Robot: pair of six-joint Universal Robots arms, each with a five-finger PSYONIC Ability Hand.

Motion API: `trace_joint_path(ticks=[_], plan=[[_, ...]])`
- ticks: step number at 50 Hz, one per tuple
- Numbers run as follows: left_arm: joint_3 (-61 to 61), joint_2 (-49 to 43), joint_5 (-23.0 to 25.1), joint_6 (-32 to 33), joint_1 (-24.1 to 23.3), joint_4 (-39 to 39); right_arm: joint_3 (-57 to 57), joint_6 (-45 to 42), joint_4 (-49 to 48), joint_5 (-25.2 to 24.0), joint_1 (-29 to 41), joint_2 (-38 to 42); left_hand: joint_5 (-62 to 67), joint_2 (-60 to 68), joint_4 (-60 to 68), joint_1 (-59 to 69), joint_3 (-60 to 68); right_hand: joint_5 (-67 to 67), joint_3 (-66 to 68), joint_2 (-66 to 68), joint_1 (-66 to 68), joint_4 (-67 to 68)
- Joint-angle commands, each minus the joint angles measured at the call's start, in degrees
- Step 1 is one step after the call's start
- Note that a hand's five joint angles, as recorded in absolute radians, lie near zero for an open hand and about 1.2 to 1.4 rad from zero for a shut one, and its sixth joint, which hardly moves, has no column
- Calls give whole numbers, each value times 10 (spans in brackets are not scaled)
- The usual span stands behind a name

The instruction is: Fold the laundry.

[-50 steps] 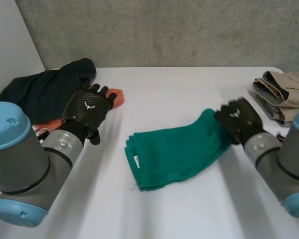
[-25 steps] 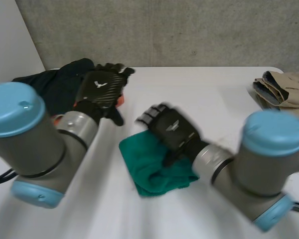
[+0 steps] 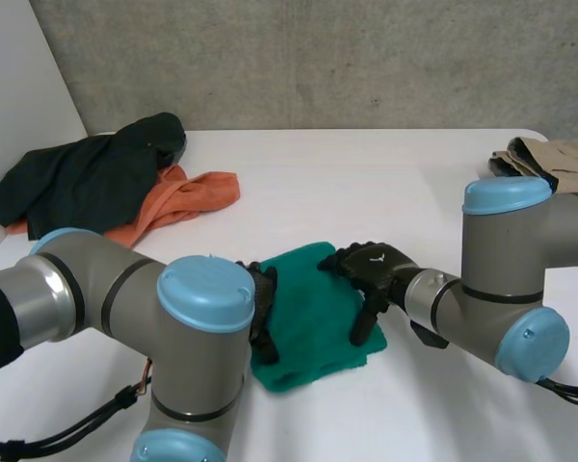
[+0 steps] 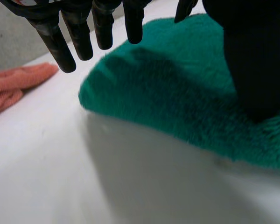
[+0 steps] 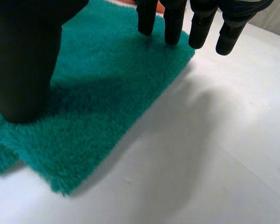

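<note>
White table (image 3: 366, 183), centre stage: the green towel (image 3: 313, 308) is seen folded small, pressed under the straight, released fingers of the left hand (image 3: 262, 313) and right hand (image 3: 371, 269). One piece looks nearly done; the dark garment (image 3: 87, 173) and orange cloth (image 3: 188, 197) past the left fingertips are yet to be folded.

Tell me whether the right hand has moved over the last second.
Yes. The right hand has swung toward the robot's left in the head view, away from the beige clothes, and now rests open on the green towel.
</note>
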Motion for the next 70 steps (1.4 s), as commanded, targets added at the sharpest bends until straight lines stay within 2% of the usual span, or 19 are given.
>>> trace_joint_path(ticks=[1,6,9,13,14,16,17,20,21,25,27,40,52,57,60,70], plan=[[-6,4,4,7,10,2,8,-51,-16,45,-1,-11,5,17,20,26,13,-29,-21,-21,-28,-24],[14,30,10,10,19,2,44,-59,-75,49,-2,-42,-3,9,11,17,4,-29,-21,-21,-28,-24],[26,52,15,15,26,2,96,-69,-122,43,2,-99,-17,-5,-2,4,-9,-29,-21,-21,-28,-24],[49,75,57,23,42,2,176,-90,-174,40,5,-167,-22,-10,-7,-1,-14,-29,-21,-21,-28,-24],[64,82,94,28,51,2,194,-97,-186,38,10,-175,-22,-10,-7,-1,-14,-29,-21,-21,-28,-24],[75,86,137,32,59,1,242,-116,-215,35,25,-180,-20,-8,-6,0,-13,-29,-21,-21,-28,-24],[87,88,188,40,70,-1,253,-122,-224,33,29,-180,-22,-10,-7,-1,-14,-29,-21,-21,-28,-24],[103,89,269,53,89,-3,302,-141,-257,29,46,-179,-18,-6,-4,2,-11,-29,-21,-21,-28,-24],[114,90,322,60,99,-6,313,-143,-267,28,49,-178,-17,-5,-2,4,-9,-29,-21,-21,-28,-24],[141,90,421,64,113,-22,344,-145,-313,20,54,-177,-13,-1,1,7,-6,-29,-21,-21,-28,-24],[150,89,439,64,115,-29,353,-145,-341,15,55,-175,-13,-1,1,7,-6,-29,-21,-21,-28,-24],[159,79,446,64,115,-33,323,-152,-437,9,65,-93,-15,-3,-1,5,-7,-6,2,1,-5,-1],[159,79,447,61,120,-33,283,-160,-466,6,69,-58,-15,-3,-1,5,-7,254,263,262,255,260],[159,81,447,62,120,-33,261,-160,-466,-7,69,-44,-15,-3,-1,5,-7,560,568,568,561,565],[160,84,447,61,121,-33,249,-161,-466,-7,69,-38,-13,-1,1,7,-6,671,679,679,672,676],[160,83,447,62,128,-33,201,-156,-466,-2,64,-12,-13,-1,1,7,-6,671,679,679,672,676]])
